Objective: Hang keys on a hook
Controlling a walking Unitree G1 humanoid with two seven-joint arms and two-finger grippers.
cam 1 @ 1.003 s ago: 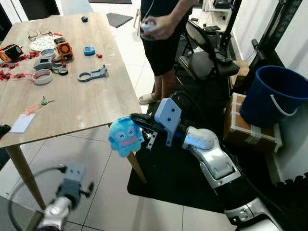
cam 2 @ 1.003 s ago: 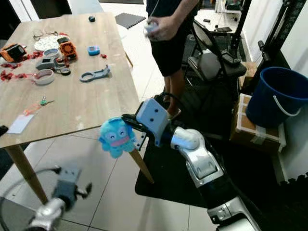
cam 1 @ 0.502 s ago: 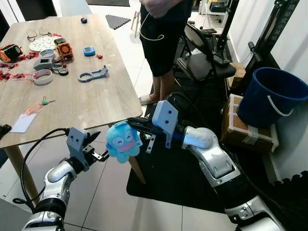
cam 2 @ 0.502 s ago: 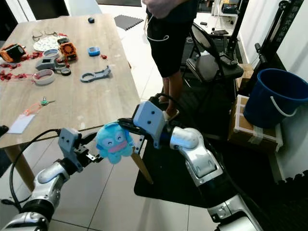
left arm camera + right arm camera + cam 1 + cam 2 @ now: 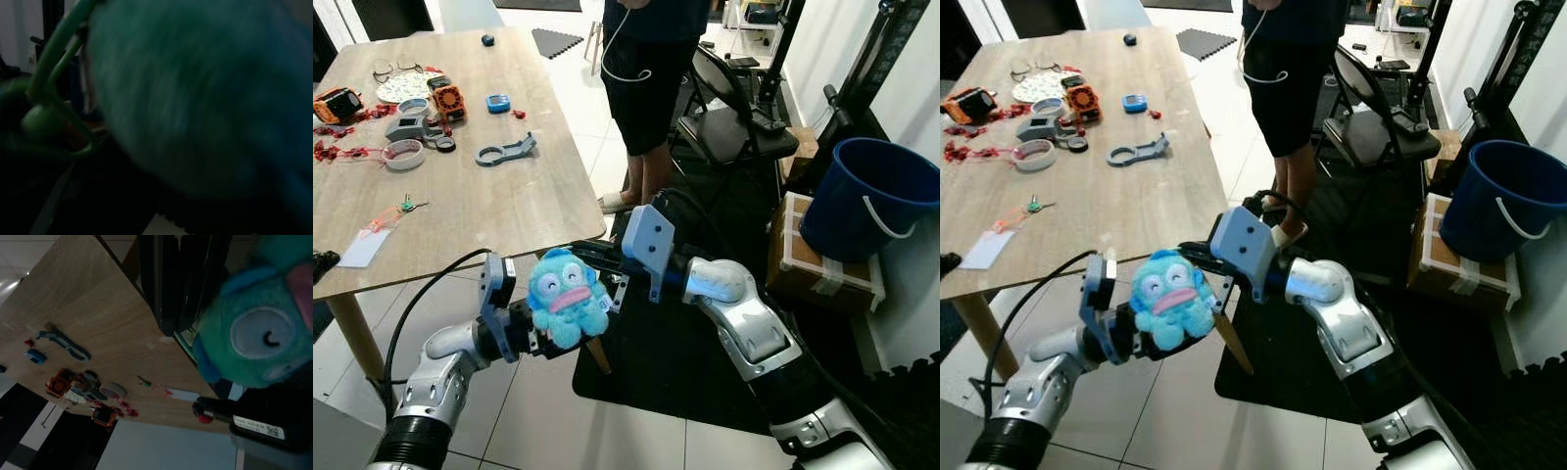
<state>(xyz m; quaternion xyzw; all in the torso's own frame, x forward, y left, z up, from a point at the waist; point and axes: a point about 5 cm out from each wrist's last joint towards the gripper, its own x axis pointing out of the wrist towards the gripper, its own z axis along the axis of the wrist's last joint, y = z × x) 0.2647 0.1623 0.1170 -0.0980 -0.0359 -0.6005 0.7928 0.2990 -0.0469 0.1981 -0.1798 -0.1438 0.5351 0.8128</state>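
Both arms met just off the near corner of the light wooden desk point(image 5: 509, 206). Between them sat a fluffy blue plush keychain toy with a pink mouth point(image 5: 566, 297), held in the air in front of the desk edge and above the pale tiled floor point(image 5: 538, 411).

The right gripper point(image 5: 590, 257) reached in from the robot's right, its black jaws clenched on the top of the toy; the right wrist view showed the dark fingers running beside the toy's round white eye and a green ring at its top.

The left gripper point(image 5: 548, 338) came up from below on the robot's left, touching the underside of the toy. Its jaws were buried behind the plush, and I could not tell whether they were clenched or released. The left wrist view was dark, mostly blurred blue-green fur with a green clip loop point(image 5: 54, 98) alongside.

On the desk, well apart from the grippers: a small green key with a pink tag point(image 5: 393, 211), a white card point(image 5: 357, 250), a roll of white tape point(image 5: 403, 155), a grey plastic wrench-shaped part point(image 5: 504, 151) and a small blue gadget point(image 5: 495, 102).

A person in dark shorts point(image 5: 641, 69) stood at the right side of the desk. A blue bucket point(image 5: 862, 196) rested on a cardboard box point(image 5: 822, 269) at the right.
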